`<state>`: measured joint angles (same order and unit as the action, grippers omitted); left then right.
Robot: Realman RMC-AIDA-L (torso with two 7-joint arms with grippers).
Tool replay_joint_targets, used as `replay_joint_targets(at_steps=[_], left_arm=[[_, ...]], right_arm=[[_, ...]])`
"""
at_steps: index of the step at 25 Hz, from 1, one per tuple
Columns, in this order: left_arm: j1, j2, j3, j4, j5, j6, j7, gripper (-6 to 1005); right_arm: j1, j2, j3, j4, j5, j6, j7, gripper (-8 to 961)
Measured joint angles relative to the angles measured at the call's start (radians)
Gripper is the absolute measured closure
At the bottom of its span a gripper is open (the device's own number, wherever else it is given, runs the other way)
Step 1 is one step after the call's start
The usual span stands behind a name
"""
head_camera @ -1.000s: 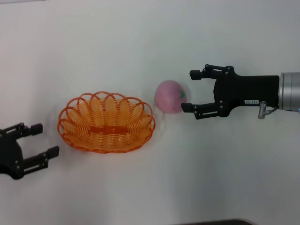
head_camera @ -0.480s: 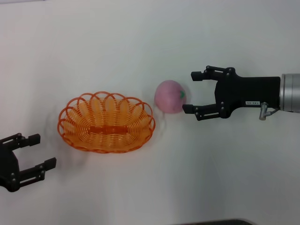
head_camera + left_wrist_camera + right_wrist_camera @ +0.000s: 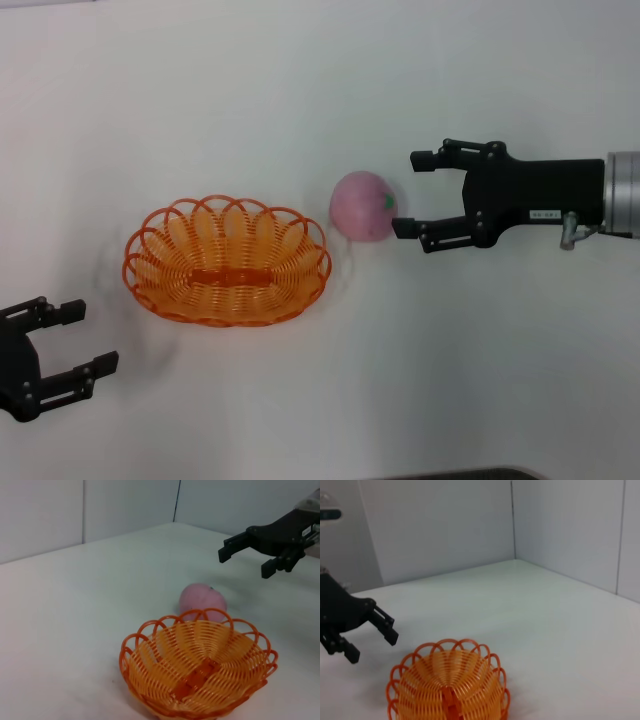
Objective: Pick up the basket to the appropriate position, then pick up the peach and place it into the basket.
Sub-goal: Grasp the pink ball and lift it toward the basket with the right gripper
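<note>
The orange openwork basket point(image 3: 228, 262) sits empty on the white table, left of centre. Just right of its rim lies the pink peach point(image 3: 362, 206), green leaf mark facing my right gripper point(image 3: 409, 194). That gripper is open at the peach's right side, its fingers higher than the fruit and a small gap short of it. My left gripper point(image 3: 91, 338) is open and empty near the front left, well clear of the basket. The left wrist view shows the basket point(image 3: 197, 672), the peach point(image 3: 201, 600) behind it and the right gripper point(image 3: 244, 562) beyond. The right wrist view shows the basket point(image 3: 449, 685) and the left gripper point(image 3: 372, 647); the peach is hidden there.
A white tabletop point(image 3: 300, 90) spreads all around. Pale walls point(image 3: 445, 525) rise behind the table in the wrist views. A dark edge point(image 3: 460, 473) shows at the bottom of the head view.
My left gripper has drawn back from the basket toward the table's front, still open. The right gripper has edged slightly away from the peach. Basket and peach have stayed put.
</note>
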<state>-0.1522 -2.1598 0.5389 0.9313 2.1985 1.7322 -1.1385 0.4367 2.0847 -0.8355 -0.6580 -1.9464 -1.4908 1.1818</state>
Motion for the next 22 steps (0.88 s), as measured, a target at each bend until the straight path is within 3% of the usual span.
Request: replay_joint_targets(at_steps=[4, 8, 15, 22], left_arm=[[0.000, -0.001, -0.004, 0.008, 0.000, 0.004, 0.006, 272], [-0.001, -0.001, -0.006, 0.014, -0.003, 0.018, 0.011, 271], [0.000, -0.002, -0.007, 0.034, -0.006, 0.042, 0.013, 270], [0.000, -0.002, -0.008, 0.032, -0.007, 0.043, 0.015, 270]], right_arm=[[0.000, 0.000, 0.003, -0.063, -0.020, -0.021, 0.118, 40], [0.020, -0.006, 0.005, -0.152, -0.078, -0.062, 0.357, 40], [0.103, -0.035, 0.024, -0.249, -0.217, -0.189, 0.672, 41], [0.200, -0.034, 0.042, -0.301, -0.424, -0.239, 0.863, 42]])
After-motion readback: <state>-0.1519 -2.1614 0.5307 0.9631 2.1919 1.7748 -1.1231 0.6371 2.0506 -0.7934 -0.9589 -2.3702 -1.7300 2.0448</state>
